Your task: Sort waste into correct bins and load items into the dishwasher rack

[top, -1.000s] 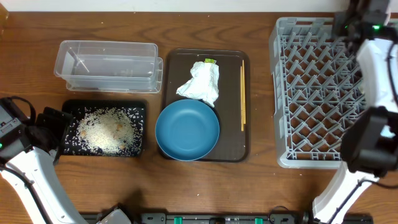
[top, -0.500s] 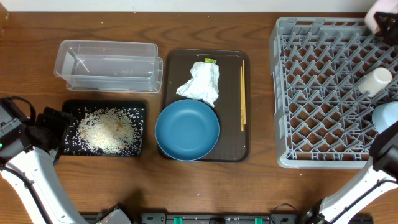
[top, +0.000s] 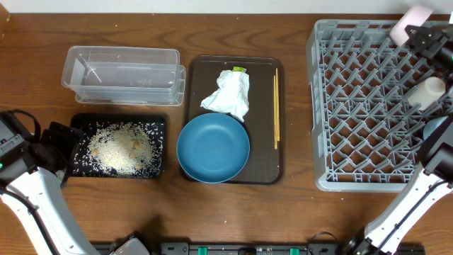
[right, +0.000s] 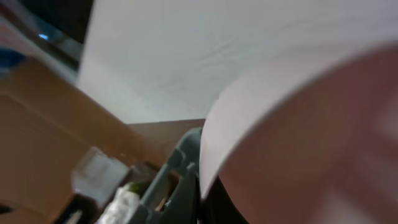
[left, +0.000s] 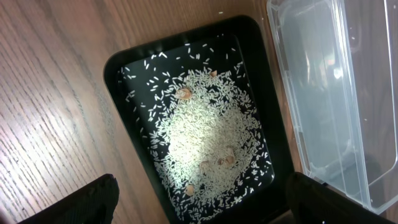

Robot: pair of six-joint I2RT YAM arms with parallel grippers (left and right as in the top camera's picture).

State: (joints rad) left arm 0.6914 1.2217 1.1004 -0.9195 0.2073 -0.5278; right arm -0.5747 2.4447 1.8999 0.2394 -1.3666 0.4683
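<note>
Progress: roughly midway, by judgement. Done: rice grains (top: 120,147) lie in black tray (top: 160,122), lower left of the frame. Small light blue bowl (top: 437,129) and small white piece (top: 426,92) sit in grey dishwasher rack (top: 354,106) near its right edge, the bowl partly hidden by the arm. In hand: pinkish-white cup (top: 405,23), pinched in the closed right gripper (top: 417,32) over the rack's upper right corner, not yet set down. Outstanding: crumpled napkin (top: 228,94) and green-yellow wrapper (top: 239,69) lie unsorted on brown serving tray (top: 195,71), centre of the frame. Clear container (top: 120,74), upper left, shows no waste that can be made out. Large dark blue bowl (top: 213,148) and chopsticks (top: 276,108) are on the same serving tray, not loaded. Left gripper (top: 62,146), jaws spread wide and holding nothing, rests at the black tray's left end.
</note>
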